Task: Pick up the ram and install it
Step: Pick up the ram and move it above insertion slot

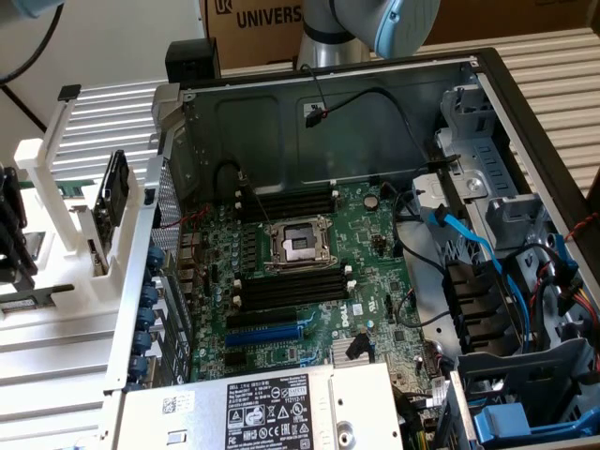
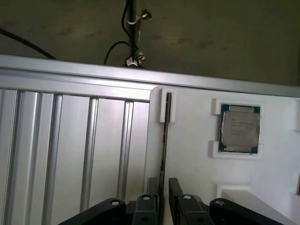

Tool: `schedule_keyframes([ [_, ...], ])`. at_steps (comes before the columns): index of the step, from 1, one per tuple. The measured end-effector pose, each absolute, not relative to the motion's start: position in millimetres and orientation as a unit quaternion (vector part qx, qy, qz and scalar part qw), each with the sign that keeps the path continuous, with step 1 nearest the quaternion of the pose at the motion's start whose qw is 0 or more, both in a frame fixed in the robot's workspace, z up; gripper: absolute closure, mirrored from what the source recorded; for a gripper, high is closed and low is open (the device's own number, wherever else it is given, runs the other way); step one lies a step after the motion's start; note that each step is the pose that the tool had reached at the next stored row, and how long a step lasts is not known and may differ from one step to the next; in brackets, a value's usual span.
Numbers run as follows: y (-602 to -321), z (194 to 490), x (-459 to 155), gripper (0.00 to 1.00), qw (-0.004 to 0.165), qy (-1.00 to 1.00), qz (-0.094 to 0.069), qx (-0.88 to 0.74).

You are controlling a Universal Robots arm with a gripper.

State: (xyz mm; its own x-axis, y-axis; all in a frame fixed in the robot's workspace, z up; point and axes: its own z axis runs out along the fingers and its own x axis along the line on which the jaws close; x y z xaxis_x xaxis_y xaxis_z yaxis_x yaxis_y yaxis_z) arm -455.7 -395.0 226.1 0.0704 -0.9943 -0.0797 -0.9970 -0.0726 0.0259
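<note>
The gripper (image 2: 163, 181) has its two black fingers (image 2: 152, 188) apart. They straddle the near end of the ram (image 2: 164, 140), one on each flat side, and a thin sliver of gap seems to show on both sides. Whether either pad actually touches the board is hard to tell.

The ram appears edge-on as a thin dark line, so its chips and label cannot be made out. It stands on its long edge along the edge of a white fixture plate (image 2: 192, 164), beside the ribbed aluminium tabletop (image 2: 70, 145). Its far end is seated in a white slotted bracket (image 2: 167, 105). The gripper body is cut off by the frame.

On the same plate, a processor (image 2: 240, 129) lies flat in a shallow pocket framed by white corner blocks.

In the exterior view the computer case (image 1: 328, 103) lies open, holding the motherboard (image 1: 375, 253). Its black memory slots (image 1: 291, 291) with white end clips hold no stick, and the blue expansion slot (image 1: 262, 335) is also bare. Blue cables hide part of the drive bays on the exterior view's right.
</note>
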Motion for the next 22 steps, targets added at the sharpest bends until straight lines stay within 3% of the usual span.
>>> schedule_keyframes([
  [12, -387.4, 220.6, -458.0, 0.76, 0.008, 0.681, 0.027, -0.732],
  [22, -386.0, 209.6, -461.3, 0.76, 0.010, 0.700, 0.023, -0.714],
])
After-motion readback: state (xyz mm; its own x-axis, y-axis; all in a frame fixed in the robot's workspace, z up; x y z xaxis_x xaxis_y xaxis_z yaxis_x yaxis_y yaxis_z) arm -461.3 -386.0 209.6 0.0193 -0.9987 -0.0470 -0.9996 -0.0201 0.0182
